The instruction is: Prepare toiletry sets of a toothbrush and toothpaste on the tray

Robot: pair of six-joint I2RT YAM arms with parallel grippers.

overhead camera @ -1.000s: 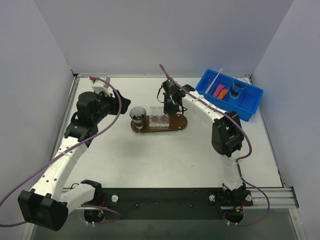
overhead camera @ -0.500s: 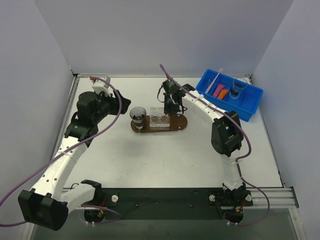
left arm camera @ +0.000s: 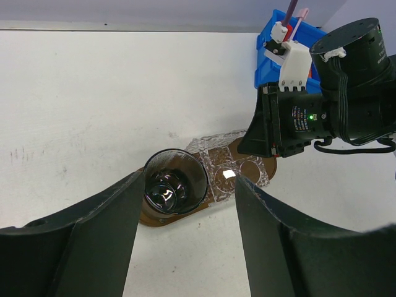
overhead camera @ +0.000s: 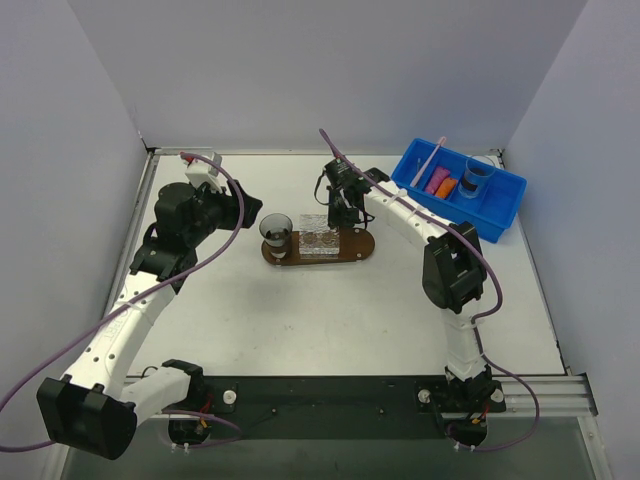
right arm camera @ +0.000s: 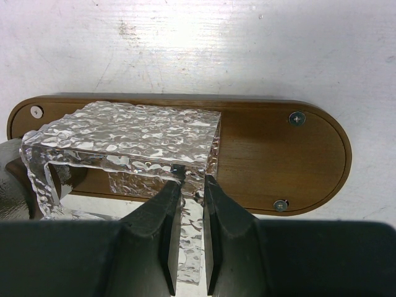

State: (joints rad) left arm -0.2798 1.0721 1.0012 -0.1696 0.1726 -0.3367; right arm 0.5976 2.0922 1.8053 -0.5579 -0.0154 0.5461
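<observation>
Right tool point(right arm camera: 189, 185) is pinching one upright wall of the clear holder point(right arm camera: 130, 133), its two fingers pressing on either side of the rippled plastic. That holder is sitting across the middle of the tray point(right arm camera: 272, 154), which is lying on the bench point(overhead camera: 330, 310) between the two arms. Left tool point(left arm camera: 189, 179) is hanging with its fingers wide apart and gripping nothing, just short of the dark cup point(left arm camera: 175, 184) that is standing on the tray's left end.

Judging from this, the step in hand is setting the holder square on the tray, and the sets themselves are not yet being filled. The next move is calling for the right tool to let go without tipping the light holder, then to be reaching across to the blue bin point(overhead camera: 445, 205) at the far right.

That bin is holding everything needed. The toothbrush point(overhead camera: 430, 160) is leaning over its far rim, and the magenta tube point(overhead camera: 436, 181) and orange tube point(overhead camera: 446, 187) are lying side by side within. A small cup point(overhead camera: 476, 176) is standing beside them. On the tray, the dark cup and the clear holder both appear to be carrying nothing.
</observation>
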